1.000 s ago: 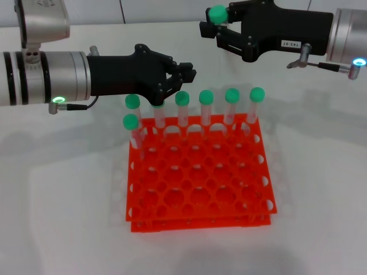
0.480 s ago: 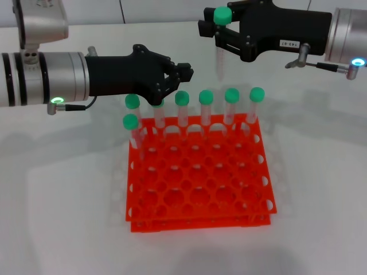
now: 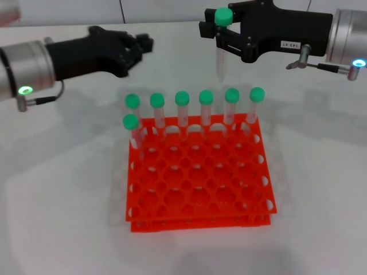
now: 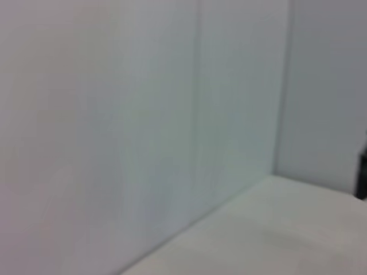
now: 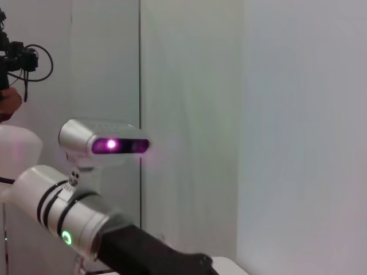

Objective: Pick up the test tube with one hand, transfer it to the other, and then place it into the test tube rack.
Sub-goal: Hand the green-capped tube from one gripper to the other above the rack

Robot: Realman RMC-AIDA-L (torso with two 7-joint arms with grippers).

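Note:
My right gripper (image 3: 222, 30), black with a white label, is shut on the test tube (image 3: 219, 60) just under its green cap. The tube hangs upright above the table, behind the back row of the orange-red rack (image 3: 198, 183). My left gripper (image 3: 140, 44), black and unlabelled, is empty and hovers at the far left, well away from the rack. It also shows in the right wrist view (image 5: 155, 258). The left wrist view shows only wall, table and a bit of a black gripper at the right edge.
Several green-capped tubes (image 3: 206, 109) stand in the rack's back row, and one more (image 3: 131, 129) in the second row at its left end. Most holes toward the front are unfilled. White table (image 3: 63, 217) surrounds the rack.
My left arm has pulled back up and to the left, away from the rack's back row. My right gripper has stayed nearly in place with the tube, which now hangs straight down.

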